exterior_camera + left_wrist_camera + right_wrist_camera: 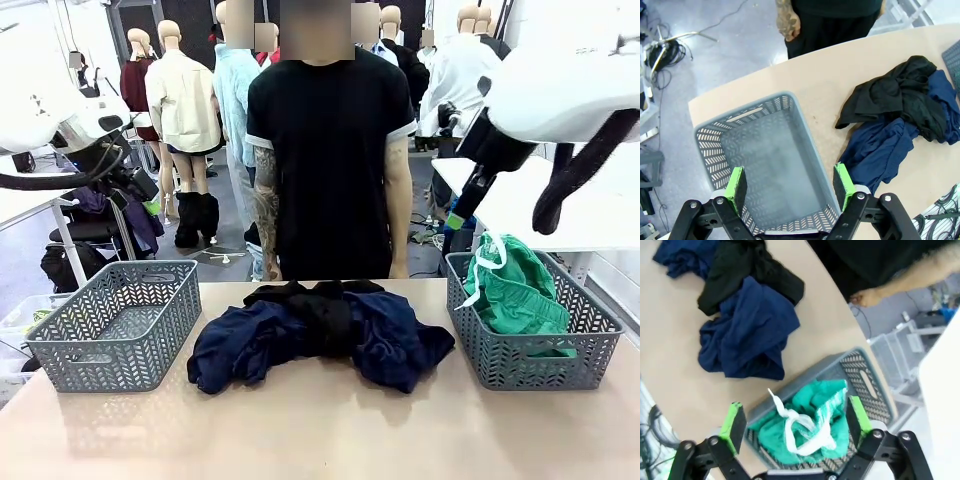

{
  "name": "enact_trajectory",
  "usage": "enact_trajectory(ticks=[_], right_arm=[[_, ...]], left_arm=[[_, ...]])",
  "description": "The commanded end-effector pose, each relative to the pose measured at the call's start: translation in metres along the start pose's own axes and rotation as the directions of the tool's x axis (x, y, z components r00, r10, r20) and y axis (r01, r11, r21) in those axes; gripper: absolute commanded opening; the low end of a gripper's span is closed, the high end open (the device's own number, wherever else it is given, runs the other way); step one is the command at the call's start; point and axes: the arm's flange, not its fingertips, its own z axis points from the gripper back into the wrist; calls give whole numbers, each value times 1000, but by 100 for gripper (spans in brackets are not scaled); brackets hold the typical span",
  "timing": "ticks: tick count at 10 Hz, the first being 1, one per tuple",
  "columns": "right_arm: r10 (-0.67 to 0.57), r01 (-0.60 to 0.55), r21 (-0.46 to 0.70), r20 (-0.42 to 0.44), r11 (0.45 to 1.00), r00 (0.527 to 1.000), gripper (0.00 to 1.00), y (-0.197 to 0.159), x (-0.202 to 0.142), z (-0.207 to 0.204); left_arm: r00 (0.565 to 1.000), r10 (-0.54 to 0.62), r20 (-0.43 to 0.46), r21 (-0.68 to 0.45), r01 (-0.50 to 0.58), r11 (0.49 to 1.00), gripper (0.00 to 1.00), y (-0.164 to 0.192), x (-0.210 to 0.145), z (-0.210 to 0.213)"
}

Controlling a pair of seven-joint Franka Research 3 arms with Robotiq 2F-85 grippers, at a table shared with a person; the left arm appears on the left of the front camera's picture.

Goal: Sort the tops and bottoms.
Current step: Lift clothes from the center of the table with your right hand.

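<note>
Bright green bottoms (515,290) with a white drawstring lie heaped in the right grey basket (520,372). A pile of navy and black garments (320,335) sits mid-table; which of them are tops I cannot tell. My right gripper (795,419) hangs open above the green bottoms (815,432) and their basket (862,377), holding nothing. Over the empty left basket (745,112), my left gripper (789,181) is open and holds nothing. The front view shows the right gripper (462,215) above the right basket's back-left corner.
A person in a black T-shirt (325,140) stands at the far table edge behind the pile, arms down. The empty left basket (60,345) sits at the table's left. Bare tabletop (330,430) runs along the near edge.
</note>
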Motion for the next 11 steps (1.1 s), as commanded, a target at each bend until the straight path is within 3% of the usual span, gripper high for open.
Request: enact_trajectory(ticks=[1, 5, 9, 11], right_arm=[[120, -117, 138, -16, 984, 993, 100, -27, 38, -42], [163, -151, 339, -6, 928, 987, 100, -29, 64, -156], [128, -117, 298, -17, 947, 992, 100, 27, 39, -190], [114, -88, 338, -59, 937, 992, 100, 34, 37, -208]], left_arm=[[1000, 18, -10, 2, -18, 1000, 89, 2, 2, 3], [1000, 18, -10, 2, -18, 1000, 89, 2, 2, 3], [1000, 18, -10, 2, -18, 1000, 89, 2, 2, 3], [1000, 18, -10, 2, -18, 1000, 89, 2, 2, 3]])
